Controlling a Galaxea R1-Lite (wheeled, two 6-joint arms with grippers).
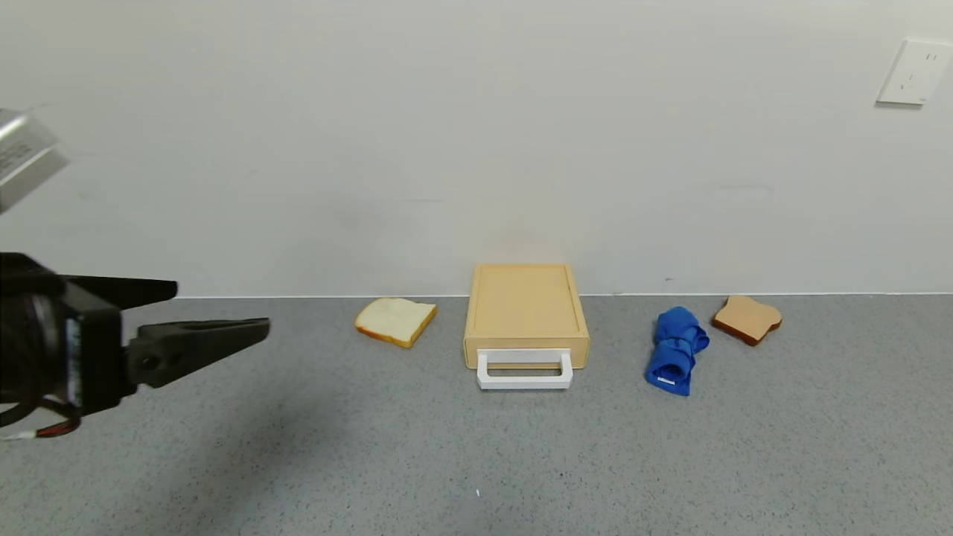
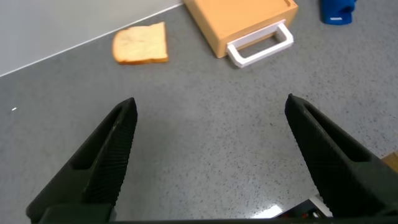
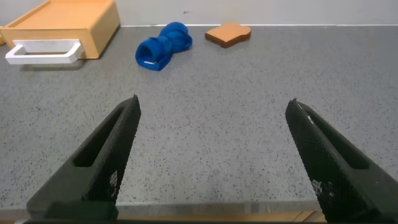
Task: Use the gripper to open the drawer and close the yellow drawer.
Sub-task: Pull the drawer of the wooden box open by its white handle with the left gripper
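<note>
**Drawer shut, left hand raised for the approach**

The drawer (image 1: pixel 526 313) is seen at the far middle of the worktop (image 1: pixel 476 447), backed against the wall, with its white handle (image 1: pixel 524 370) turned to the near side, where it can be reached for a pull. The tray appears fully pushed in, so nothing of its contents can be told. The left hand (image 1: pixel 223 316) is held above the worktop at the left, well apart from the handle, with jaws spread wide (presumably ready to take the loop). The right hand (image 3: pixel 211 155) is not seen in the head view; its jaws are likewise spread wide over bare worktop. A pale bread slice (image 1: pixel 395 321) lies left of the drawer; a rolled blue cloth (image 1: pixel 676 349) and a brown slice (image 1: pixel 747 319) lie to its right, none touching it.
</note>
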